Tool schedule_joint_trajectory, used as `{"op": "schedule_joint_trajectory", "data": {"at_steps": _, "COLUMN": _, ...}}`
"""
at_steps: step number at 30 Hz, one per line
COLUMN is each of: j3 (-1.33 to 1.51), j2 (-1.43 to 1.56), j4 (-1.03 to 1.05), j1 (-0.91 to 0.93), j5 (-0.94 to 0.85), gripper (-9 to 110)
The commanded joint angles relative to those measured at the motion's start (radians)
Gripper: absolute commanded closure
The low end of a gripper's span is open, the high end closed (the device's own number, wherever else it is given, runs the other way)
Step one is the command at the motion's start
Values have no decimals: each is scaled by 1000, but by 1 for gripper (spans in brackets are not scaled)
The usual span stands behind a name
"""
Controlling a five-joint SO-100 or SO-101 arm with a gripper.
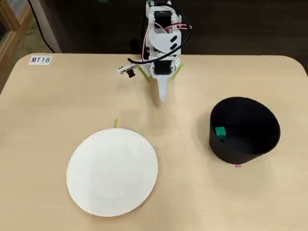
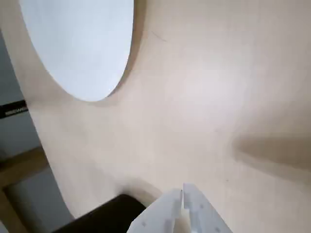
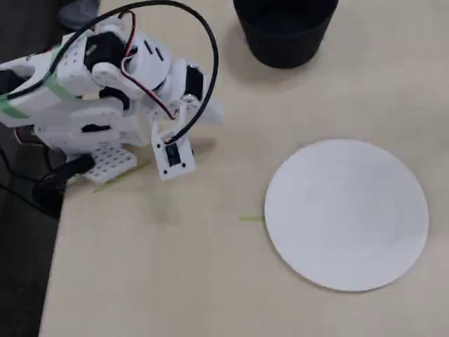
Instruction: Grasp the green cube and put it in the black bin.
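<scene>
The green cube (image 1: 220, 132) lies inside the black bin (image 1: 244, 130), against the bin's left inner wall in a fixed view. The bin also shows in the other fixed view (image 3: 284, 29) at the top and as a dark edge in the wrist view (image 2: 104, 217). My gripper (image 1: 162, 97) is drawn back near the arm's base, pointing down at the table, well left of the bin. In the wrist view the two white fingers (image 2: 182, 195) meet with nothing between them, so the gripper is shut and empty.
A flat white plate (image 1: 113, 171) lies on the beige table (image 1: 57, 101), left of the bin; it also appears in the wrist view (image 2: 77, 43) and a fixed view (image 3: 347, 210). The folded arm (image 3: 105, 91) sits at the table's edge. A label reads MT18 (image 1: 40, 60).
</scene>
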Motion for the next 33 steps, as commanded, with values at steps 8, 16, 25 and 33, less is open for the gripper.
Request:
{"op": "schedule_joint_trajectory", "data": {"at_steps": 8, "j3": -5, "j2": 5, "j4": -6, "j1": -3, "j5": -6, "gripper": 102}}
{"op": "schedule_joint_trajectory", "data": {"at_steps": 16, "j3": -3, "j2": 5, "j4": -14, "j1": -14, "j5": 3, "gripper": 102}}
{"op": "schedule_joint_trajectory", "data": {"at_steps": 25, "j3": -3, "j2": 5, "j4": -14, "j1": -14, "j5": 0, "gripper": 102}}
{"op": "schedule_joint_trajectory", "data": {"at_steps": 33, "j3": -3, "j2": 5, "j4": -15, "j1": -14, "j5": 0, "gripper": 102}}
